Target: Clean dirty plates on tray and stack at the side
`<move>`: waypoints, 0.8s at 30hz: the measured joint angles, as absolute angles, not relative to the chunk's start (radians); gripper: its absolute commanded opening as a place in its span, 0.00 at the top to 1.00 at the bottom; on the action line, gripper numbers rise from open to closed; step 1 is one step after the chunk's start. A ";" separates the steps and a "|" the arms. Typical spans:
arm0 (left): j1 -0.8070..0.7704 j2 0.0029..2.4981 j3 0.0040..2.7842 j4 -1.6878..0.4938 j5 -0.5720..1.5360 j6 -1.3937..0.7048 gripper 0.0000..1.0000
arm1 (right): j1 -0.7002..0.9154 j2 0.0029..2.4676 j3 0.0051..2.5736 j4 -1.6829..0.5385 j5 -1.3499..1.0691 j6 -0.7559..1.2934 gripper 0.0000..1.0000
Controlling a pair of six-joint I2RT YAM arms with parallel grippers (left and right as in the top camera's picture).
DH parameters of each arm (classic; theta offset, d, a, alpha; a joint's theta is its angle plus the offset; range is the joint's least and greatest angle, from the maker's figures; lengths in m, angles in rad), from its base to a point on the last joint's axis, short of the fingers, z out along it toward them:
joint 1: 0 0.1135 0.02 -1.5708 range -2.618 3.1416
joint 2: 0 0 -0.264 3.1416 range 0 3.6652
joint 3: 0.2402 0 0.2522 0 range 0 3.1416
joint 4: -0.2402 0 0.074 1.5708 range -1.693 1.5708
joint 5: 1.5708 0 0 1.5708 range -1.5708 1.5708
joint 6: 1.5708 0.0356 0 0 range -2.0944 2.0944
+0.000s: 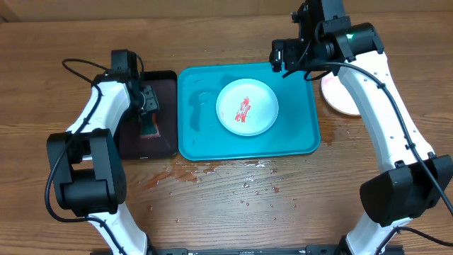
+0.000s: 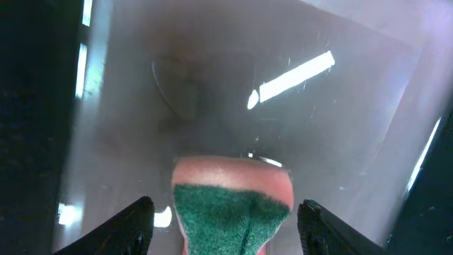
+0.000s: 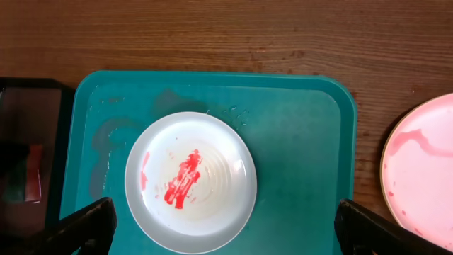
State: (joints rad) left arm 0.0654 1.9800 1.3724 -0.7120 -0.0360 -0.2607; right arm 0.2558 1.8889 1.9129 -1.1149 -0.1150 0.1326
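Turquoise tray w/ 1 smeared plate; 1 pinkish plate outside.

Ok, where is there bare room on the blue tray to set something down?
On the tray, bare strips lie between the smeared plate and the left rim, wet, and the right rim. The black tray is crowded: sponge under the left hand.

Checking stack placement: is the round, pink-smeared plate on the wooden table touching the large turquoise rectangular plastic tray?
Apart. The right wrist view shows a strip of bare wooden table between the pink-smeared plate and the turquoise tray rim.
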 measured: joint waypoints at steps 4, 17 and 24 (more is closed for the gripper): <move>0.065 1.980 1.348 -0.707 -0.021 -0.261 0.34 | 0.256 1.889 1.913 -1.106 -0.115 0.133 0.00; 0.065 1.981 1.313 -0.640 0.012 -0.263 0.39 | 0.256 1.889 1.913 -1.101 -0.115 0.133 0.00; 0.065 1.981 1.299 -0.623 0.015 -0.270 0.62 | 0.256 1.889 1.913 -1.100 -0.115 0.131 0.00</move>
State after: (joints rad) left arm 0.0654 1.9808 1.2995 -0.6228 0.0151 -0.2699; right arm 0.2558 1.8889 1.9129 -1.1000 -0.1150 0.1307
